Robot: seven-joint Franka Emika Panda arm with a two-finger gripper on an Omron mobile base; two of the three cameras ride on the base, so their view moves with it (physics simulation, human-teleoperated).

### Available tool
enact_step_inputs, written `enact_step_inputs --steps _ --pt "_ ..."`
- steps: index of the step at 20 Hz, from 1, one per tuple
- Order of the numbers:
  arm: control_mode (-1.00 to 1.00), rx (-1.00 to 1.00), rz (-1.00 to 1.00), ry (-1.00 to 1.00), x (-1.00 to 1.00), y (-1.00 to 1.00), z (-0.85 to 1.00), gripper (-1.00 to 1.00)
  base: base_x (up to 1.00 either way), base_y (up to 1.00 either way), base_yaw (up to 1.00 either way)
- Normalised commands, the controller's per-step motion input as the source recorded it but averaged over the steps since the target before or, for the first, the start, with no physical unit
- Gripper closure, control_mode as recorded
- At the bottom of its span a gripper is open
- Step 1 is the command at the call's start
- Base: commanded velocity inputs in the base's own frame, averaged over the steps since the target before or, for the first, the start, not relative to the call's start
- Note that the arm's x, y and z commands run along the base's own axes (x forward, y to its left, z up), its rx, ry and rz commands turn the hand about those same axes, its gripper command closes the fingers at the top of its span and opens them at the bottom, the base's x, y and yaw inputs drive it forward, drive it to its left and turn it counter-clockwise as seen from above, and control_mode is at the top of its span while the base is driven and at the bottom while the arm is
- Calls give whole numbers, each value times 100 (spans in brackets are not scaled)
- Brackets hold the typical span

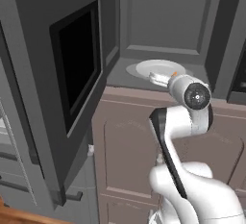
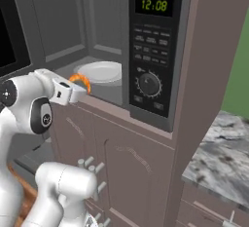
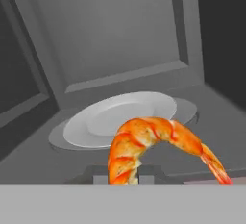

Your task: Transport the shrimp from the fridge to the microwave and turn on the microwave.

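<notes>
My gripper [image 2: 81,87] is shut on the shrimp [image 2: 80,80], a curved orange crescent, at the front opening of the microwave [image 2: 151,50]. In the hand view the shrimp [image 3: 149,136] arches just above the gripper [image 3: 126,176], in front of the round white plate [image 3: 129,115] on the microwave floor. From the left base view the shrimp [image 1: 174,74] shows as an orange speck above the gripper [image 1: 166,78], at the near rim of the plate [image 1: 158,67]. The microwave door [image 1: 77,64] with its black window stands swung open to the left. The fridge is out of view.
The control panel has a lit clock and a round dial [image 2: 149,84] to the right of the opening. Brown cabinet fronts [image 1: 125,146] lie below the microwave. A brown side panel [image 2: 199,75] and a marble counter [image 2: 219,148] stand on the right.
</notes>
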Motion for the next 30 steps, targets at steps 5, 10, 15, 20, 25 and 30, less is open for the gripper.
enact_step_inputs --steps 5,10,15,20,25,30 --pt "-100 11 -5 4 -2 -9 98 100 0 0 0" --pt "-100 10 -1 22 6 -15 66 100 0 0 0" --pt "-100 4 15 21 37 -13 1 100 0 0 0" --pt "-100 0 23 3 62 0 -50 100 0 0 0" --pt "-100 -2 19 0 70 0 -74 100 0 0 0" --pt "-100 -1 5 0 67 1 -34 100 0 0 0"
